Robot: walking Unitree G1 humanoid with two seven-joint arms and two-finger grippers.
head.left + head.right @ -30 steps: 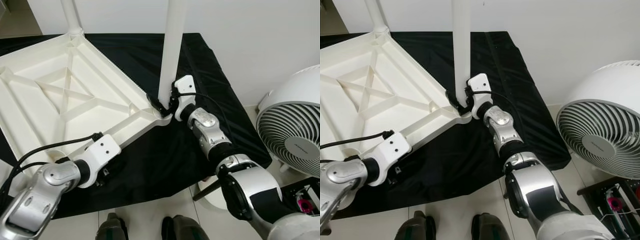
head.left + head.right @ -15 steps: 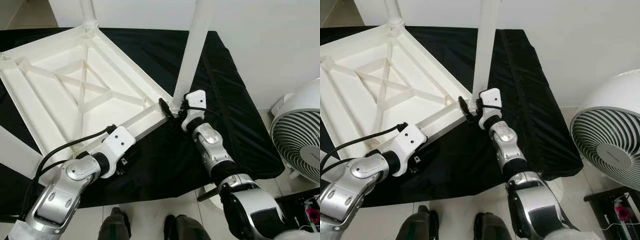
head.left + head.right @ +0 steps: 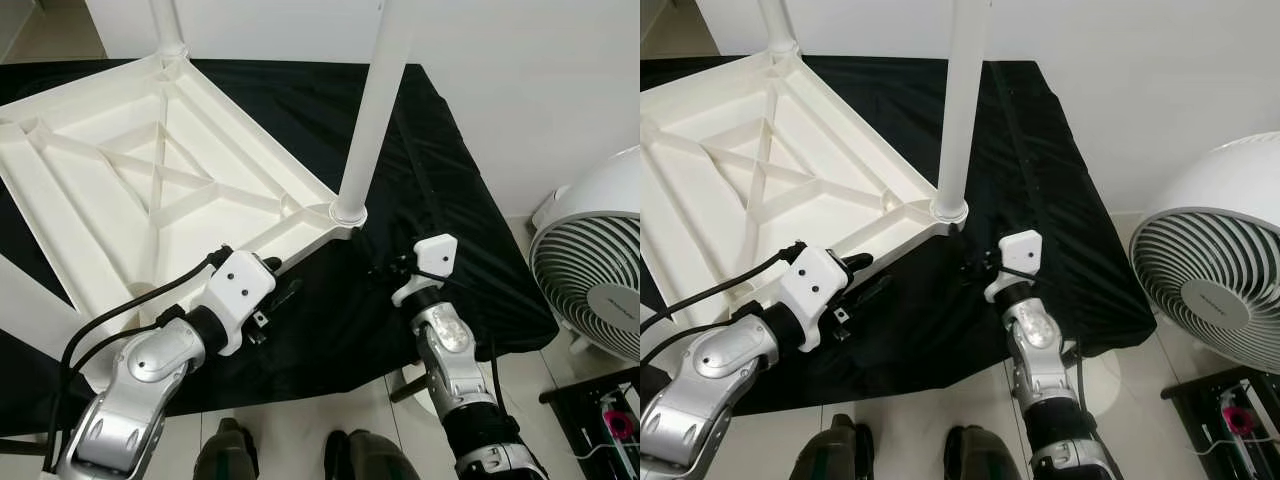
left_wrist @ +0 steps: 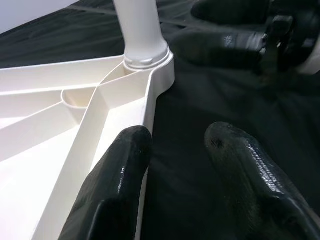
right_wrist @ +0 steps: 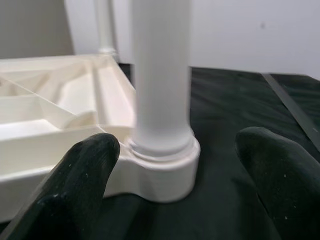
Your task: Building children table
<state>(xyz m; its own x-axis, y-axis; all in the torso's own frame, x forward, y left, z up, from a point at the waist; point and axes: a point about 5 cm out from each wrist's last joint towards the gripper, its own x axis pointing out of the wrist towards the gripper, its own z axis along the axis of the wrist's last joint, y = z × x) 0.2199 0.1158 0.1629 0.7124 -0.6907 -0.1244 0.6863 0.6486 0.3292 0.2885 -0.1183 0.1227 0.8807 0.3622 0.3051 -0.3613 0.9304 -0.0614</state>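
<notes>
Right hand unclenched near round white leg; left hand seemingly released — ribbed plastic tabletop edge.

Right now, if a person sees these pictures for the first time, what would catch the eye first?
First the white table top, lying upside down on a black cloth, with one white leg standing upright in its near corner socket. The right gripper is open just beside that socket, not touching the leg, and the left gripper is open at the table's near edge. A white fan stands on the robot's right.
</notes>
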